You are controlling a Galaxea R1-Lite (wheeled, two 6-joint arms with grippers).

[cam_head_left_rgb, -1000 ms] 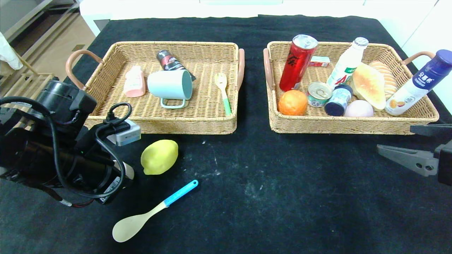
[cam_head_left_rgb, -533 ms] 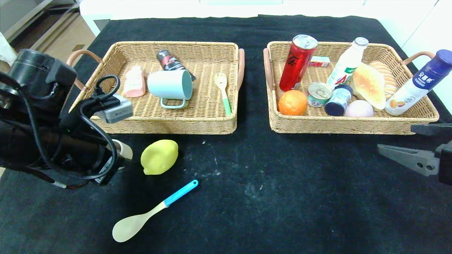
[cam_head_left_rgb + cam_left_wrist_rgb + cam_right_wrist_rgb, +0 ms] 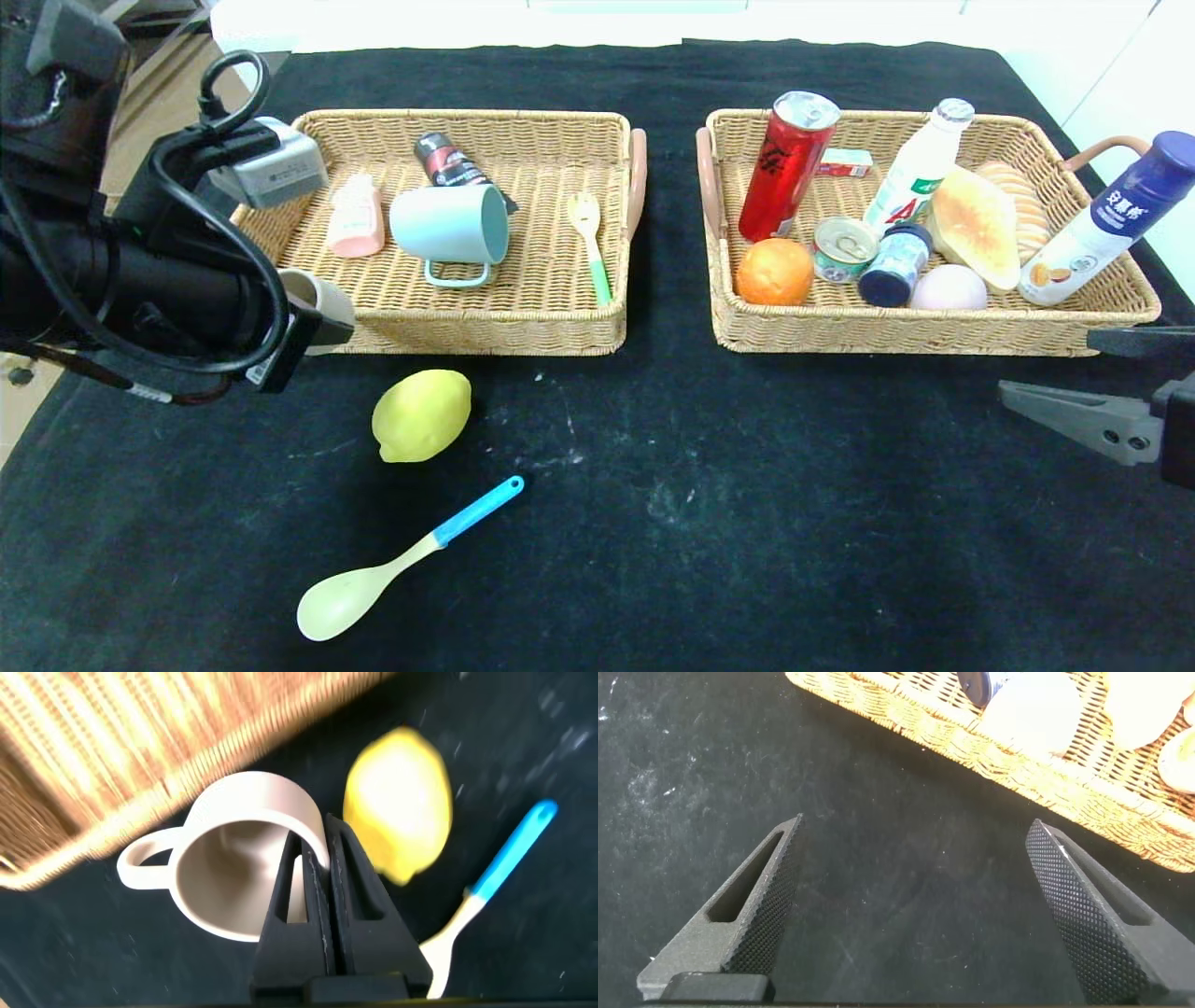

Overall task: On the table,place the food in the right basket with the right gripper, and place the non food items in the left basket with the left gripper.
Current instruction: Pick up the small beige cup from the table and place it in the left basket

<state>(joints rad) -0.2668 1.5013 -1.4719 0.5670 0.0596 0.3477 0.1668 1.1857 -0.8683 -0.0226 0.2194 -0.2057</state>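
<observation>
My left gripper (image 3: 325,859) is shut on the rim of a beige mug (image 3: 238,863) and holds it above the table by the left basket's front left corner (image 3: 280,341); the mug (image 3: 317,297) also shows in the head view. A yellow lemon (image 3: 421,414) and a spoon with a blue handle (image 3: 401,560) lie on the black table in front of the left basket; both show in the left wrist view, the lemon (image 3: 397,798) and the spoon (image 3: 495,882). My right gripper (image 3: 910,915) is open and empty, parked at the right edge (image 3: 1074,420).
The left basket (image 3: 523,331) holds a light blue mug (image 3: 451,227), a pink bottle, a dark tube and a fork. The right basket (image 3: 934,331) holds a red can, bottles, an orange, a tin and bread. Black table surface lies between the grippers.
My left arm has lifted the beige mug off the table and moved it up and back toward the left basket's front left corner. The right arm has not moved.
</observation>
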